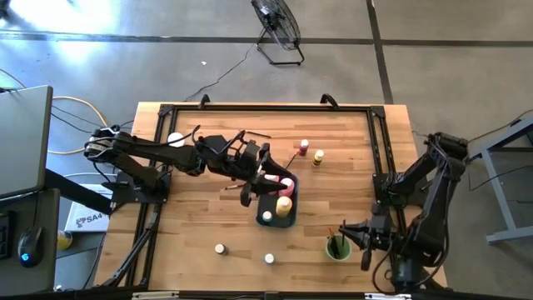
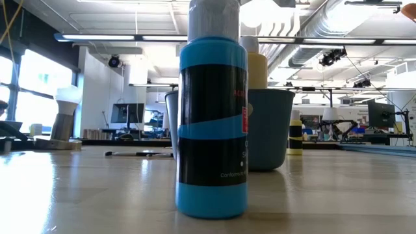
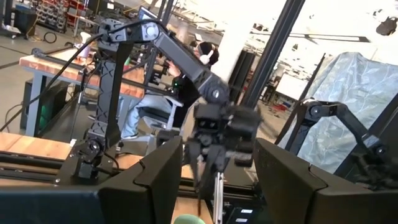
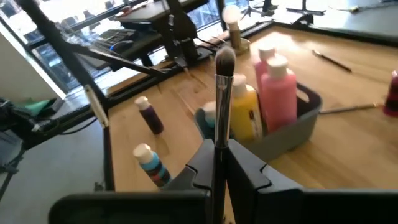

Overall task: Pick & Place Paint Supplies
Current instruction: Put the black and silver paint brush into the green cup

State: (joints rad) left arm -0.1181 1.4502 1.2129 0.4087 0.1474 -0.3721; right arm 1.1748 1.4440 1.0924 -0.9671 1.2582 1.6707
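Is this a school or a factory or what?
Probably a robotics lab or workshop. A wooden table sits on bare concrete, exposed ducts run across the ceiling, and workbenches fill the big open room behind.

The blue bottle (image 2: pixel 212 123) carries small print starting "Conforms". A white box (image 1: pixel 86 218) beside the table's left edge reads "SA4".

blue bottle (image 2: pixel 212 123) top cut off
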